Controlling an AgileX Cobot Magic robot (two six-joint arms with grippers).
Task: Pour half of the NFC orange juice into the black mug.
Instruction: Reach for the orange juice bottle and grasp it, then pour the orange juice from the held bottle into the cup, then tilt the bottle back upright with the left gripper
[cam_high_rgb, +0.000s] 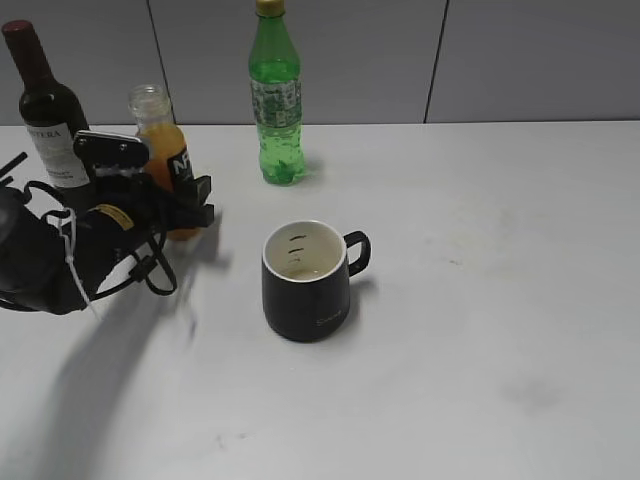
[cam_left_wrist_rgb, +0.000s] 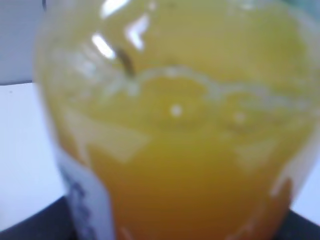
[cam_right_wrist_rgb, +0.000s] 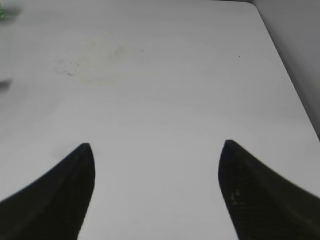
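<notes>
At the left rear of the white table (cam_high_rgb: 480, 330), the left claw (cam_high_rgb: 185, 205) is closed around the lower body of the NFC orange juice (cam_high_rgb: 168, 160), pinching the small clear bottle, which stands upright and capless with its open neck above the claw. Through the left wrist camera the bottle (cam_left_wrist_rgb: 175, 140) fills nearly the whole picture, a blur of orange liquid with an edge of its label at the lower left, so it sits right up against the claw's palm. Just behind the claw and to its left stands a dark wine bottle (cam_high_rgb: 45, 110), close beside the juice. Farther back and to the claw's right, a tall green soda bottle (cam_high_rgb: 275, 100) stands near the grey wall, well apart from the held bottle. In front of the claw and to its right, out toward the middle of the table, the black mug (cam_high_rgb: 308, 285) sits upright with its handle turned away from the claw; its white inside shows small black marks and what looks like a little pale liquid at the bottom. The right claw (cam_right_wrist_rgb: 157, 165) hangs over bare table with its two dark fingers (cam_right_wrist_rgb: 65, 185) spread wide and nothing between them; it does not appear in the exterior view.
</notes>
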